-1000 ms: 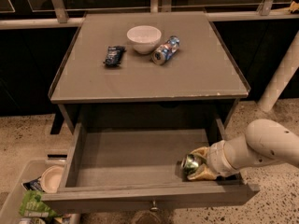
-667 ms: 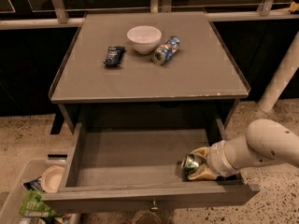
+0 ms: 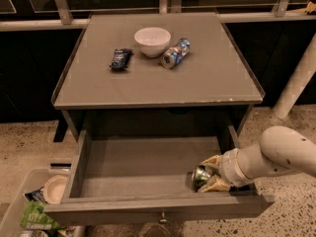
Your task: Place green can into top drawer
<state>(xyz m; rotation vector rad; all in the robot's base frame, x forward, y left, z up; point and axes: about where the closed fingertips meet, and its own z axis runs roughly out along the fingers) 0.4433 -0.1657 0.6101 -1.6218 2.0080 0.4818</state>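
Camera view, the only one we have:

- Drawer (image 3: 143,169) is pulled out below the table (image 3: 163,83). Its floor is bare apart from the front right corner.
- Green can (image 3: 200,176) is in that corner, on its side, silver end facing left. It sits close to the front panel and the right wall. It rests on the drawer floor.
- Gripper (image 3: 209,174) reaches in from the right, over the drawer's side wall. The jaws are opening around the green can, one finger (image 3: 212,161) above the body and the other below.
- On the table: a white bowl (image 3: 152,41), a blue can (image 3: 176,53) lying just right of it, and a dark packet (image 3: 121,59) to its left. All are well apart from the arm.
- Bin (image 3: 15,216) on the floor at lower left, holding a green bag (image 3: 35,216) and a paper bowl (image 3: 53,189).

Handling, our read:

- The green can is light and thin-walled, probably empty, and it dents under a hard squeeze.
- The skin is slick and the body is round, so it can roll once let go.
- The best hold is across the mid-body, which is where the jaws sit now. The ends are stiffer but give less to grip.
- The placing looks nearly done. We judge that what remains is to lift out clear of the side wall.
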